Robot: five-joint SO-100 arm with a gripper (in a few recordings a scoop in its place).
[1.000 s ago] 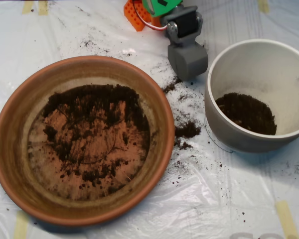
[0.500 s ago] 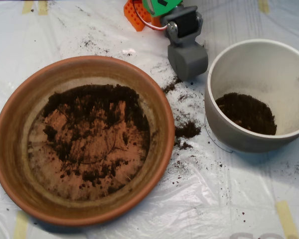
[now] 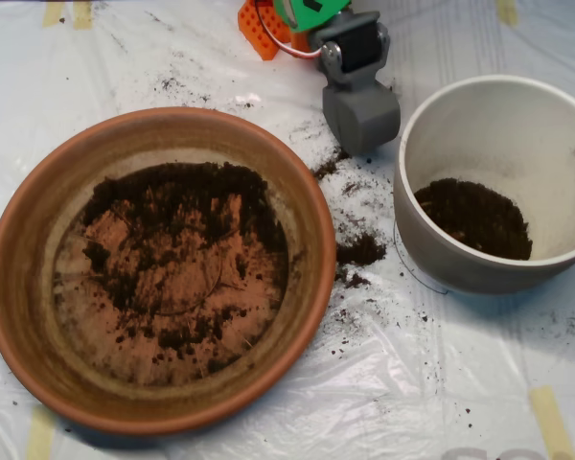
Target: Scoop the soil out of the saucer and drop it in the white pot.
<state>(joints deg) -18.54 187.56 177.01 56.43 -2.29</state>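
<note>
Overhead view: fixed, looking straight down on a surface [image 3: 268,77] covered in crinkled clear plastic sheeting.
Saucer: large round shallow terracotta dish [image 3: 24,220], orange-brown with a pale ring inside, at left and centre-left, upright.
Soil in saucer: dark brown-black crumbly potting soil [image 3: 177,196], thickest along the upper part of the floor, thinning to scattered clumps and specks lower down, orange floor visible through it.
White pot: round off-white smooth-walled ceramic pot with thick rim [image 3: 431,254], at right, upright, near the saucer but not touching it.
Soil in pot: dark heap [image 3: 474,216] against the lower-left inner wall, the pale wall above it mostly bare.
Spilled soil: loose clump [image 3: 361,251] on the plastic between saucer and pot, just beside the saucer's right rim; finer specks strewn above and below it, and more near the top left.
Scoop: grey clamshell scoop [image 3: 361,115] at top centre, above the gap between saucer and pot, just beside the pot's upper-left rim, over neither vessel.
Jaws: closed; only a blocky grey outer shell visible.
Arm: orange and green parts [image 3: 268,24] at the top edge, directly above the scoop.
Tape: pale yellow strips [image 3: 551,417] on the sheeting near the corners.
</note>
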